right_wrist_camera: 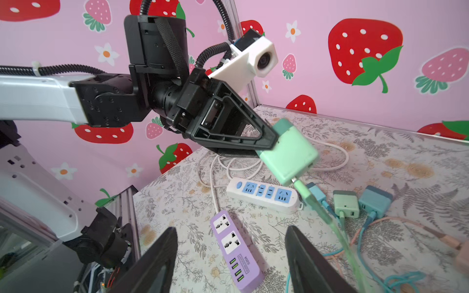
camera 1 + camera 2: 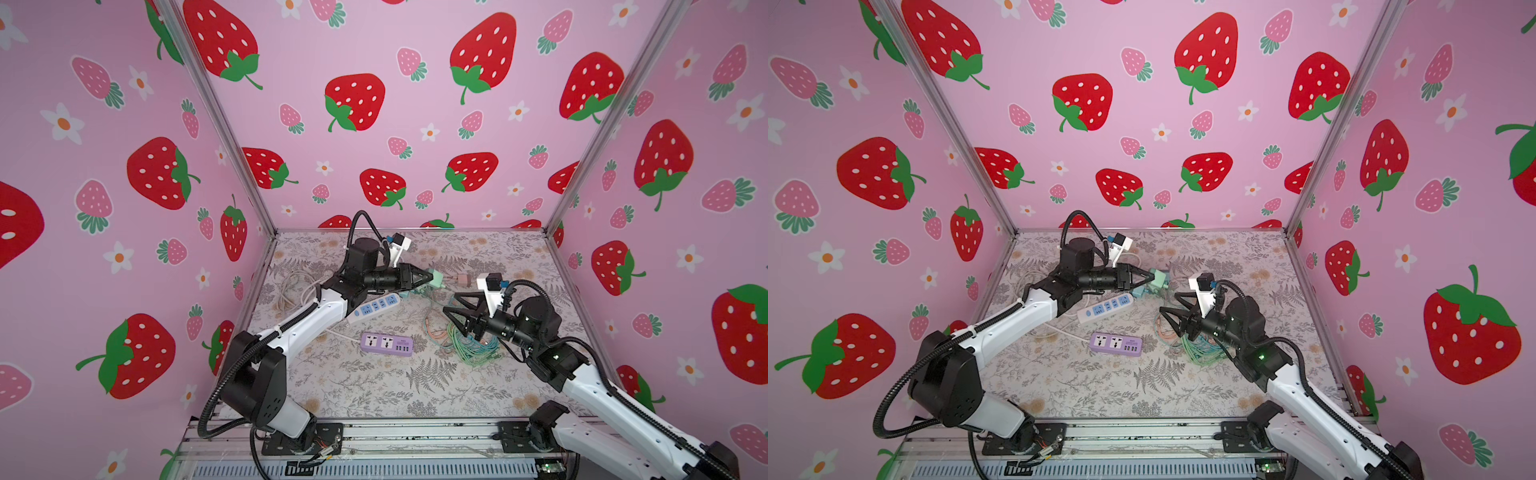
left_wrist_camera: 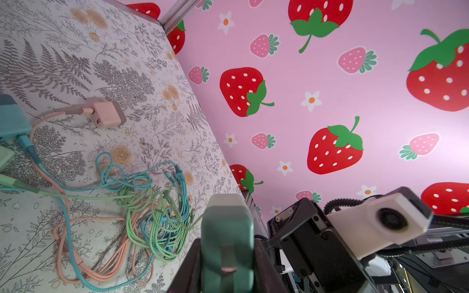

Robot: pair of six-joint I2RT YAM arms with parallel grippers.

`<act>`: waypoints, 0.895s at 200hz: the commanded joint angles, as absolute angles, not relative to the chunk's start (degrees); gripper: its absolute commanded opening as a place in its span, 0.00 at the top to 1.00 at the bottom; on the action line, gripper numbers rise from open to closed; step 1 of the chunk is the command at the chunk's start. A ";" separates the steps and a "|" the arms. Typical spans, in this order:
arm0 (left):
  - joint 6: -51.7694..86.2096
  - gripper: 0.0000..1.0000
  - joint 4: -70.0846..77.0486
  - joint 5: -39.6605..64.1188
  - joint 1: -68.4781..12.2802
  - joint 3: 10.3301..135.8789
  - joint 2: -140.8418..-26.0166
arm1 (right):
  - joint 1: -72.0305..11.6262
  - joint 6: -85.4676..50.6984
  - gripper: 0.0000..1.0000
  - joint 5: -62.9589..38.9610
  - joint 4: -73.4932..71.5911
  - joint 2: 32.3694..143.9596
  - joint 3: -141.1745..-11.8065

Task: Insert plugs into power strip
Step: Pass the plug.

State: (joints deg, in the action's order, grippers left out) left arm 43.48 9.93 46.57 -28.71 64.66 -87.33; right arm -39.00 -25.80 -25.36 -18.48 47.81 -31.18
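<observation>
My left gripper [image 2: 432,277] is shut on a mint green plug [image 1: 289,152], held in the air above the back of the table with its green cable trailing down. The same plug [image 3: 227,228] fills the space between the jaws in the left wrist view. A white power strip [image 2: 376,306] with blue sockets lies just below it. A purple power strip [image 2: 386,344] lies nearer the front. My right gripper [image 2: 451,302] hangs open and empty above the tangle of cables. A peach-pink plug [image 3: 106,114], a mint plug [image 1: 346,204] and a teal plug [image 1: 375,201] lie on the table.
A tangle of green, teal and peach cables [image 2: 469,340] lies under my right gripper. White cords [image 2: 291,286] coil at the back left behind the left arm. Pink strawberry walls close in three sides of the floral table [image 2: 374,395].
</observation>
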 commanded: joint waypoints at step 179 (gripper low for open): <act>52.92 1.00 46.15 51.49 -30.20 52.36 -78.95 | -39.20 -54.16 0.33 -27.86 -70.58 65.36 -25.78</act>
